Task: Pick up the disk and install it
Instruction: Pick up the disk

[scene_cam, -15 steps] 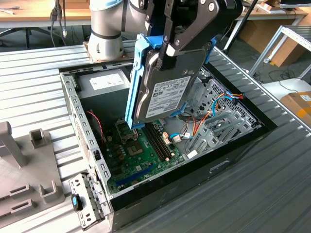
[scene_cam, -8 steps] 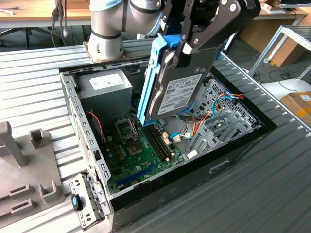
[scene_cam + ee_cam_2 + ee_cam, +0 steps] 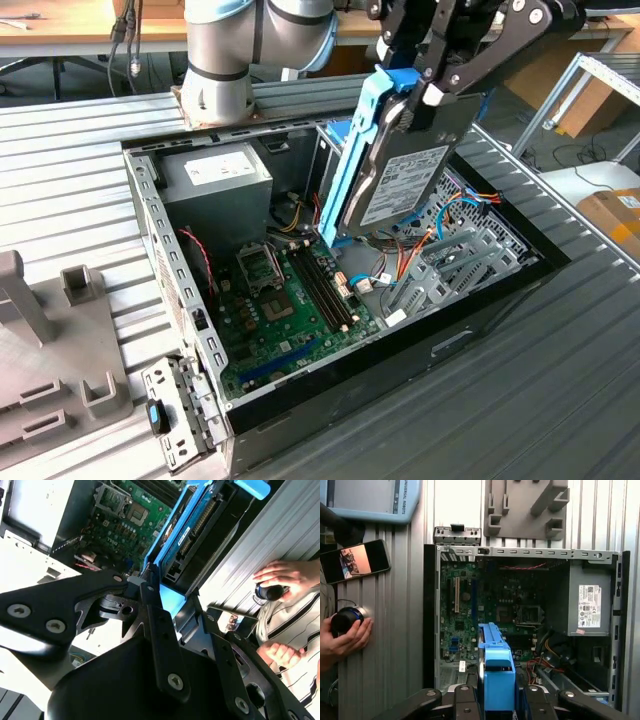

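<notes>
Overhead, one gripper (image 3: 418, 100) has its two black metal fingers (image 3: 468, 65) pinched on the upper end of the one disk (image 3: 400, 180). The disk is a flat black slab with a pale label and smooth bright blue plastic rails. It sits between the fingers at its tabbed end. The rest hangs below them, tilted, with the lower end in the air above the one open case (image 3: 160, 250). That end touches nothing. Below the fingers lie one green motherboard (image 3: 280, 320) and one grey box (image 3: 215, 175) with a white label. In the first wrist view a blue rail (image 3: 497, 675) stands between the fingers. Off to the side, outside the case, one hand (image 3: 347, 637) grips a dark round knob (image 3: 345, 620) beside one phone (image 3: 355, 560).
</notes>
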`<state>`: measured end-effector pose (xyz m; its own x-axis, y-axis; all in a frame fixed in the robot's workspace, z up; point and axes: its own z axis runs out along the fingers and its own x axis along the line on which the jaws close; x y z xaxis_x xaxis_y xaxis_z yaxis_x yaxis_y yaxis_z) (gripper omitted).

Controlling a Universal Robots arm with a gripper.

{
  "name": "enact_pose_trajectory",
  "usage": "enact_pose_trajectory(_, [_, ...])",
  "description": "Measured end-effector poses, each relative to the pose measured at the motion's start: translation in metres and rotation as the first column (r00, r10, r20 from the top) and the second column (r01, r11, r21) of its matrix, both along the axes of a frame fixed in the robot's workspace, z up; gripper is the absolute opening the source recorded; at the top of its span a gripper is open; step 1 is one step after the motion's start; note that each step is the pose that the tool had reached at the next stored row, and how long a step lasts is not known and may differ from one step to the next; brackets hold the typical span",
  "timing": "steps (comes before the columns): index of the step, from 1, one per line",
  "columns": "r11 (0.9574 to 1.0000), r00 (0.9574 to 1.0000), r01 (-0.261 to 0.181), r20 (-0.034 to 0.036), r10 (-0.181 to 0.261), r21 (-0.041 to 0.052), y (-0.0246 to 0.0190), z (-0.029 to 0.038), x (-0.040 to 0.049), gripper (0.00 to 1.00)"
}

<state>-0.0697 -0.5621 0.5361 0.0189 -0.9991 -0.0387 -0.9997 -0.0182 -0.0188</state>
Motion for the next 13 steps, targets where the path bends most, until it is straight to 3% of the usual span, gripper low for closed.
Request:
enact_pose_trajectory(1, [1.0000, 1.0000, 0.000, 0.0000, 0.000, 0.0001, 0.0000, -0.0001, 0.0093, 0.36])
enact_pose_trajectory(5, [1.0000, 1.0000, 0.000, 0.0000, 0.000, 0.0001, 0.0000, -0.0001, 0.0280, 0.36])
enact_pose_trajectory(9, [1.0000, 1.0000, 0.000, 0.0000, 0.000, 0.0000, -0.0003, 0.0000, 0.0372, 0.36])
enact_pose_trajectory(13, [1.0000, 1.0000, 0.000, 0.0001, 0.000, 0.0002, -0.0033, -0.0029, 0.0485, 0.36])
